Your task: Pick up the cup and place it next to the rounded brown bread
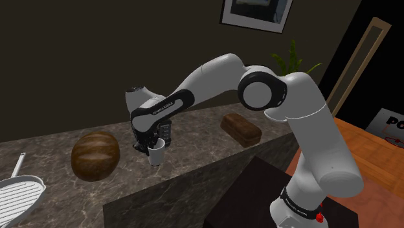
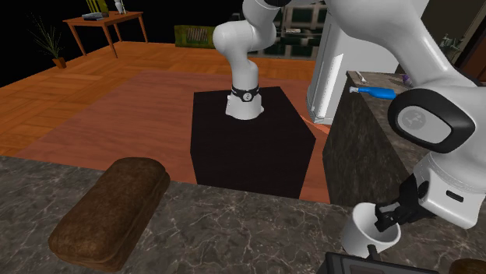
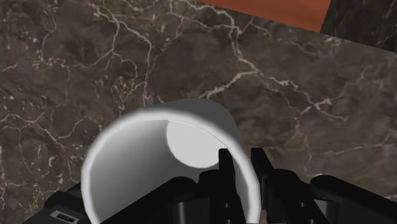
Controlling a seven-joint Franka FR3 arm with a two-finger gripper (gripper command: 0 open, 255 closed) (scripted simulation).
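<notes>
The dark veined marble bench [image 1: 194, 139] stretches out under everything here, and the big target sits on it: the rounded brown bread [image 1: 95, 155], off to one side of the gripper toward the shoulder view's left, near but clearly apart. On the gripper's other side, farther off, lies a long dark loaf [image 1: 241, 129], and that one is not our mark. Now the cup [image 3: 114, 165]. It is plain white, a smooth tapering tumbler with no handle, its mouth wide open to the wrist view and its pale floor visible inside, and it sits directly beneath the gripper [image 3: 242, 167], tipped a little. Whether its base touches the bench or hangs just clear, I cannot tell. The gripper is pinching the cup's rim, with one of the fingers [image 3: 224, 172] inside the mouth, the other outside, and the thin wall clamped between them. I'd call that the right place to hold it, since the body looks broad for these jaws. It looks light, empty and stiff, so weight shouldn't trouble the arm. But the wall looks slick, and a one-sided rim pinch may let it swing or slide, so a gentle carry toward the bread and a soft set-down beside it would suit.
</notes>
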